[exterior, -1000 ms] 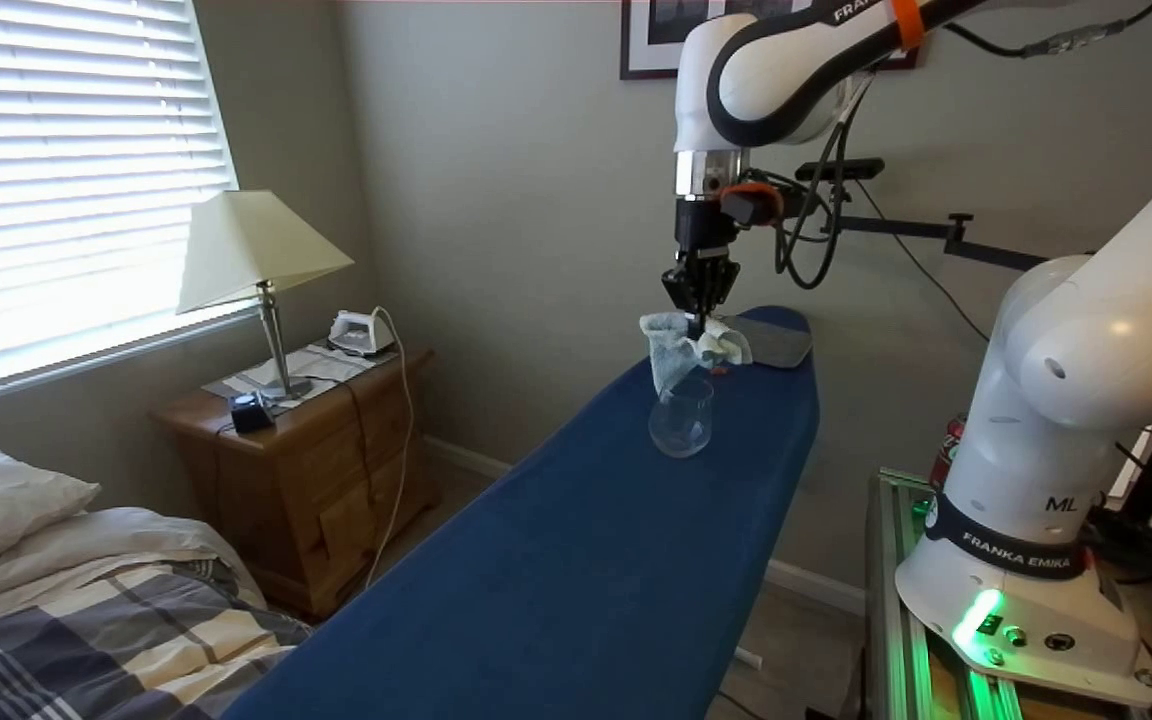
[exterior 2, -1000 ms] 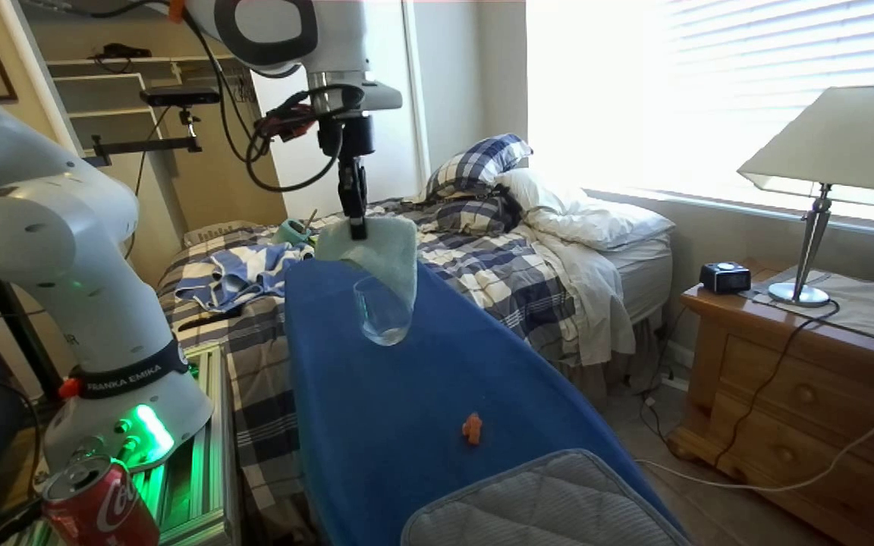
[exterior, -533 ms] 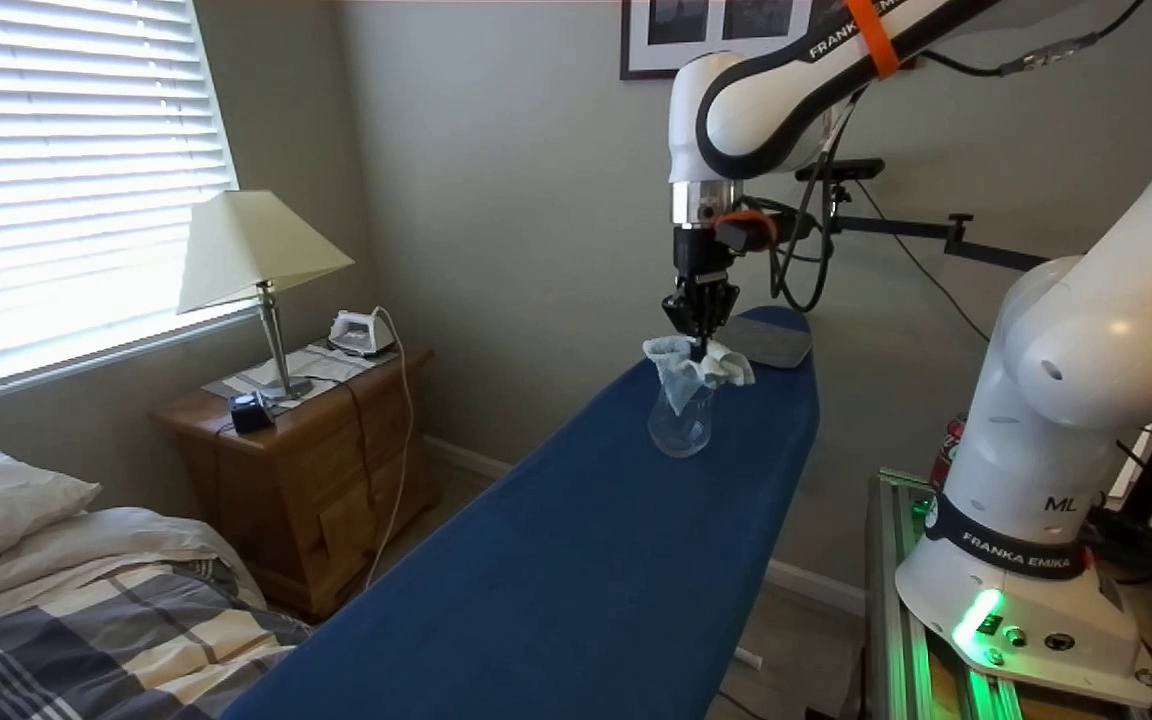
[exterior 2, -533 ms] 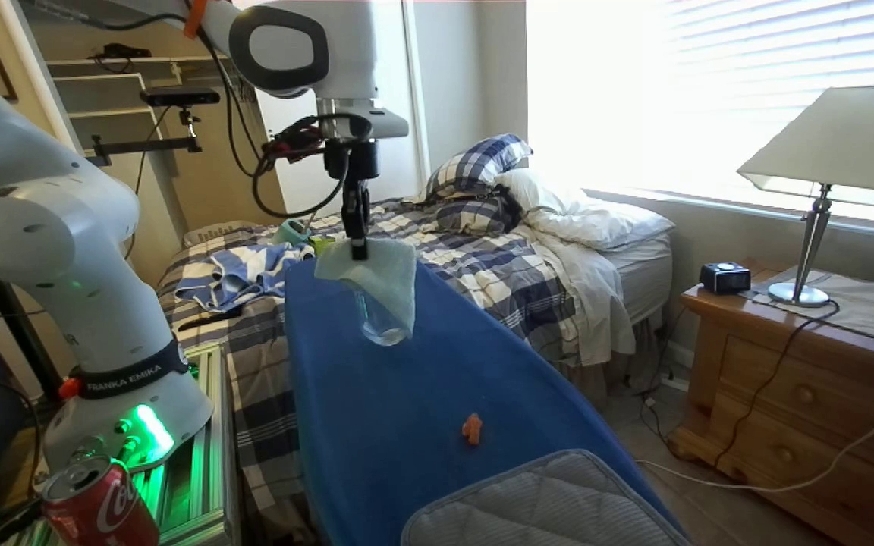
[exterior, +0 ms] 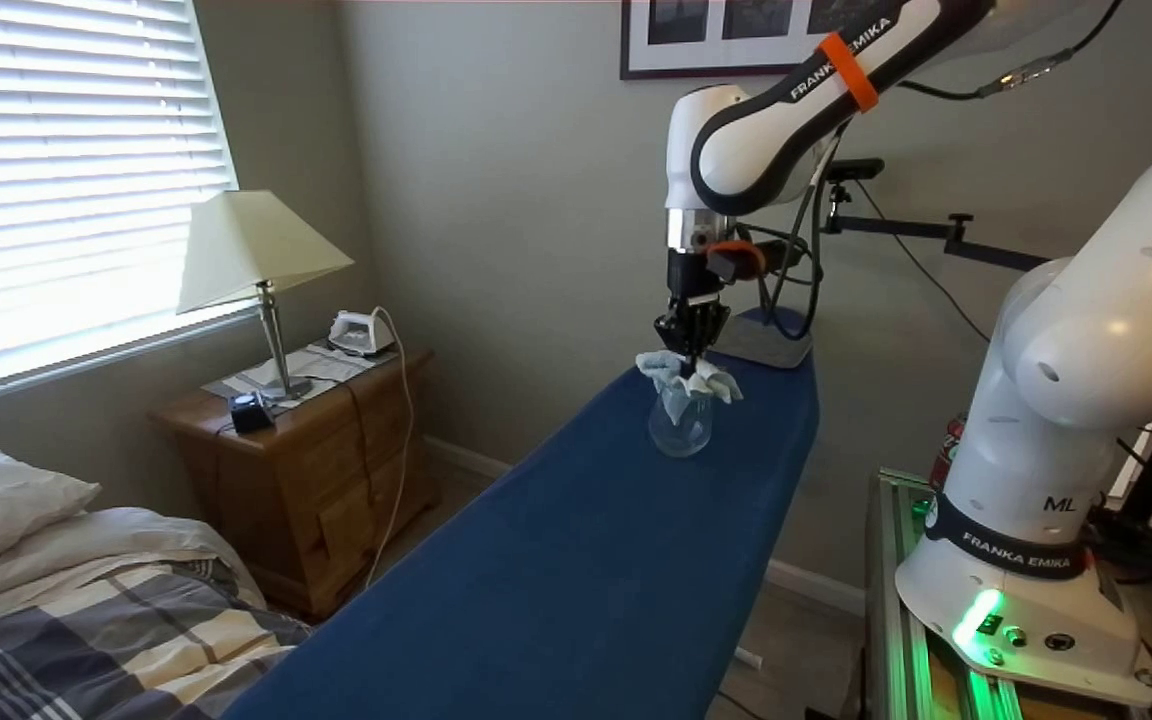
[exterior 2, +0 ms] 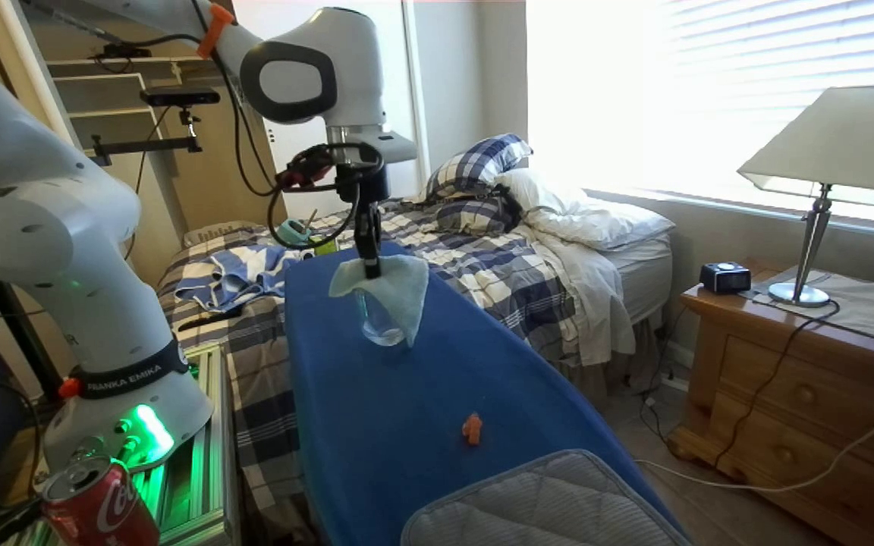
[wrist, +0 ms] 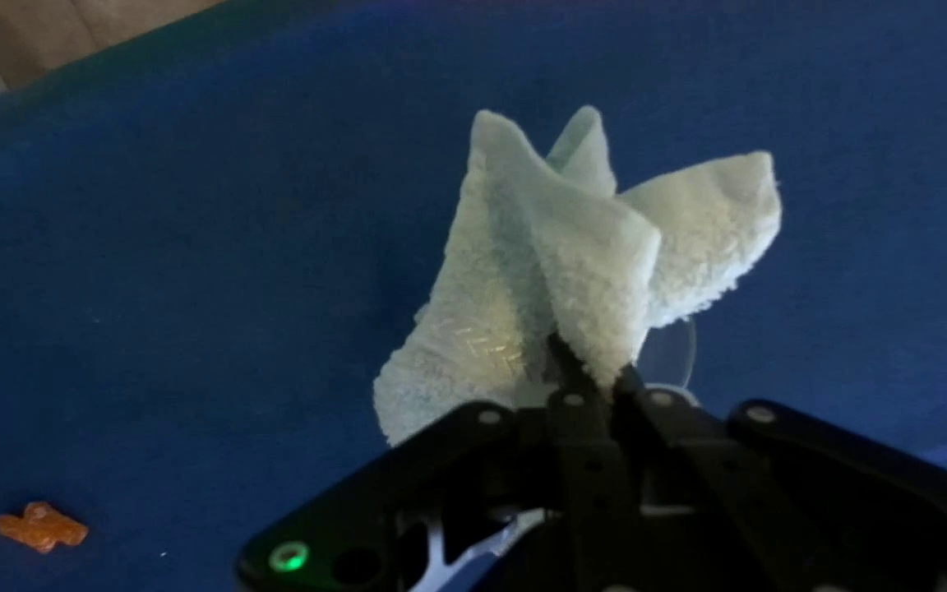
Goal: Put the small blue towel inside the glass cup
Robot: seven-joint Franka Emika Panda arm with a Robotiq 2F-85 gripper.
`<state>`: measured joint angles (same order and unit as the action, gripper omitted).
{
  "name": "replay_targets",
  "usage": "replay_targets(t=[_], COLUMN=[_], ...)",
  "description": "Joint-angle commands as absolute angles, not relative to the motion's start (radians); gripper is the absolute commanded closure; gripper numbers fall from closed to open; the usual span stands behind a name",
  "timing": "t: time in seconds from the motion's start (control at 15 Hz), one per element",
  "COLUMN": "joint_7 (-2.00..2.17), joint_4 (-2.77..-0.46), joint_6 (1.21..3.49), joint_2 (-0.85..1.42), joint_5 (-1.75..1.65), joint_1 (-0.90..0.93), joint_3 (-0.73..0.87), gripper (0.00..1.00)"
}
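Note:
The small pale blue towel (exterior: 658,368) hangs bunched from my gripper (exterior: 688,368) over the mouth of the clear glass cup (exterior: 679,437). The cup stands upright on the blue ironing board (exterior: 556,560). In an exterior view, my gripper (exterior 2: 372,269) pinches the towel (exterior 2: 407,284) near its middle, and one corner hangs across the right side of the cup (exterior 2: 376,330) to about its base. In the wrist view, my gripper (wrist: 593,370) is shut on a towel fold (wrist: 473,312); only part of the cup's rim (wrist: 691,353) shows. I cannot tell whether any towel is inside the cup.
A small orange object (exterior 2: 472,429) lies on the board, with a grey quilted pad (exterior 2: 543,508) at one end. A red soda can (exterior 2: 103,504) stands by the robot base. A wooden nightstand (exterior: 296,450) with a lamp and the bed (exterior 2: 255,318) stand beside the board.
My gripper has moved down with the towel, from above the cup to close over its mouth, shifting slightly sideways in the last half second. The cup has not moved.

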<state>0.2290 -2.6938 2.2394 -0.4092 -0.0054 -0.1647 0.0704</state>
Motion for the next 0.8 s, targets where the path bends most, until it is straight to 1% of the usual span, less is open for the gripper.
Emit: replay_targets(t=[0.0,0.4,0.73], joint_7=[0.215,0.223,0.227], joint_4=[-2.72,-2.754,-2.744], joint_6=[2.292,2.354,2.363], joint_2=[-0.388,-0.368,-0.356], joint_5=[-0.002,-0.012,-0.012], joint_1=[-0.166,-0.171,-0.169], joint_3=[0.076,0.072,0.068], gripper=[0.98,0.98,0.98])
